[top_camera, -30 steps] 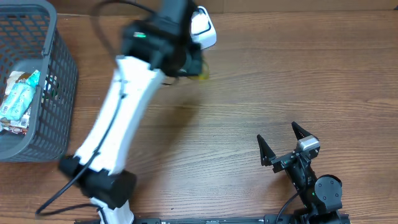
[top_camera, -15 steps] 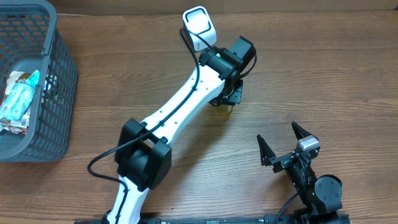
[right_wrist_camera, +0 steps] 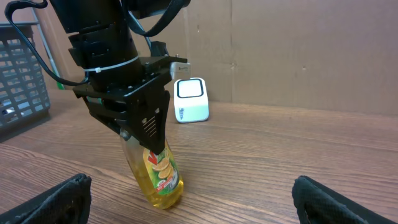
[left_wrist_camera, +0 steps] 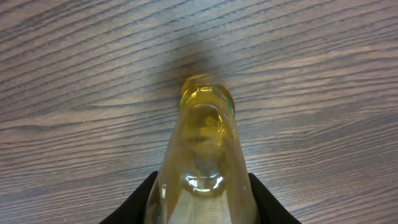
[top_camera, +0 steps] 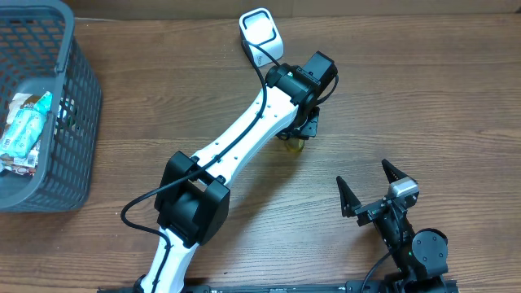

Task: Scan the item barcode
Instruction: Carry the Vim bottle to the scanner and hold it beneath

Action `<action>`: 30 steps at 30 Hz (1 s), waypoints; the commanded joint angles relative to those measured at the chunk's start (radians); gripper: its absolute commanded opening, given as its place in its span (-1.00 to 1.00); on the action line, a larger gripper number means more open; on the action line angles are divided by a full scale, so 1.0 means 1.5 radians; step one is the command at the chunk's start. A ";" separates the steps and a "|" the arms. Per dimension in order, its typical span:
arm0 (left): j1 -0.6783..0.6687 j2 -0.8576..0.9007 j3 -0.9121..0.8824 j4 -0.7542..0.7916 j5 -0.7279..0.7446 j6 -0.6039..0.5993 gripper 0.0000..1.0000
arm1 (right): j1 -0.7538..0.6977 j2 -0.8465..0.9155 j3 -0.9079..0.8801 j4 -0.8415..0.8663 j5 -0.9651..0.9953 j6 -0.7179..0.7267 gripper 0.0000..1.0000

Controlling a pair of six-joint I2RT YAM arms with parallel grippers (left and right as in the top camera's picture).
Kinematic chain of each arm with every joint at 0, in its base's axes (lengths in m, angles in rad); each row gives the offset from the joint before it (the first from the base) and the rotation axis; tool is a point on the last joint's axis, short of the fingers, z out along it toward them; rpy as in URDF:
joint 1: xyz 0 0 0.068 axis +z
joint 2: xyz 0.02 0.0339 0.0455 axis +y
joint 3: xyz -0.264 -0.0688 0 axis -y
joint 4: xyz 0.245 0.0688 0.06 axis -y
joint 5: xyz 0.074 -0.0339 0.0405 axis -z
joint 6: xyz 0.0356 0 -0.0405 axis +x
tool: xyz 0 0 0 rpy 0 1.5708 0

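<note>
The left gripper (right_wrist_camera: 152, 140) was clenched on the upper part of a yellow bottle (right_wrist_camera: 163, 180), held tilted with its base down at the wooden table (top_camera: 423, 98), near the white scanner (top_camera: 260, 32); the right gripper (top_camera: 370, 189) sat well apart, jaws spread wide and empty; a grey basket (top_camera: 81, 106) stood far left.

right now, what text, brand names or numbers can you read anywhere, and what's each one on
Nothing can be read in any view.
bottle: red, green and yellow label, lettering too blurred to read.
scanner: dark marks on its side, too small to read.
packets in the basket: print too small to read.
</note>
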 commanded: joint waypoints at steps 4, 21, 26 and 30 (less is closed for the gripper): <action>-0.004 -0.003 0.004 0.003 -0.004 -0.009 -0.42 | -0.002 -0.004 -0.007 0.002 0.001 0.002 1.00; -0.004 -0.003 0.005 0.002 -0.003 0.004 0.95 | -0.002 -0.004 -0.007 0.002 0.002 0.002 1.00; 0.002 -0.006 0.010 -0.001 -0.003 0.030 0.99 | -0.002 -0.004 -0.007 0.002 0.001 0.002 1.00; 0.014 -0.009 0.035 -0.023 -0.003 0.032 1.00 | -0.002 -0.004 -0.007 0.002 0.001 0.002 1.00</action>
